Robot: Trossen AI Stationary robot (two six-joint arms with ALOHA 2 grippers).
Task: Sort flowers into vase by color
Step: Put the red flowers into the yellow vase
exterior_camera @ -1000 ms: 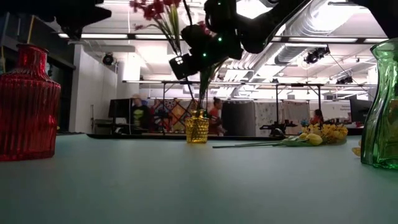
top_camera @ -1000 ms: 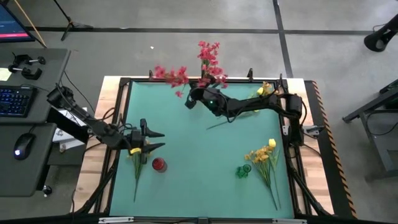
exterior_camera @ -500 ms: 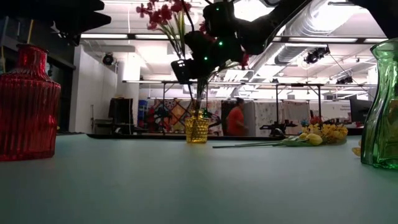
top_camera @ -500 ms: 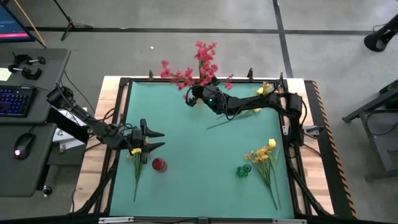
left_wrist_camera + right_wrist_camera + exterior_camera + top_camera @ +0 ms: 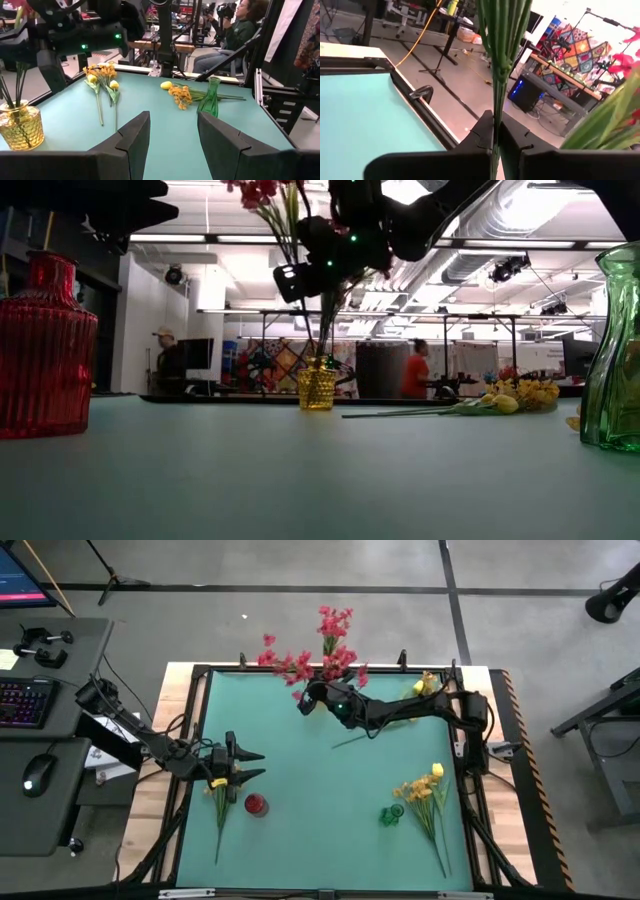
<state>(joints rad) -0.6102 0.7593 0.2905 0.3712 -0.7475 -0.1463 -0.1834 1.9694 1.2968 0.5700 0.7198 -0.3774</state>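
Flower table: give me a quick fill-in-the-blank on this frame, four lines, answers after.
1. The right hand is shut on the stems of the ____ flowers.
2. Those stems reach down into the ____ vase at the far edge of the table.
3. The left hand waits open beside the ____ vase.
4. A loose bunch of yellow flowers lies next to the ____ vase.

Missing words: red; yellow; red; green

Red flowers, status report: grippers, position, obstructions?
Right gripper shut on red flowers, stems in yellow vase. Left gripper open, waiting at table's left. Nothing blocking.
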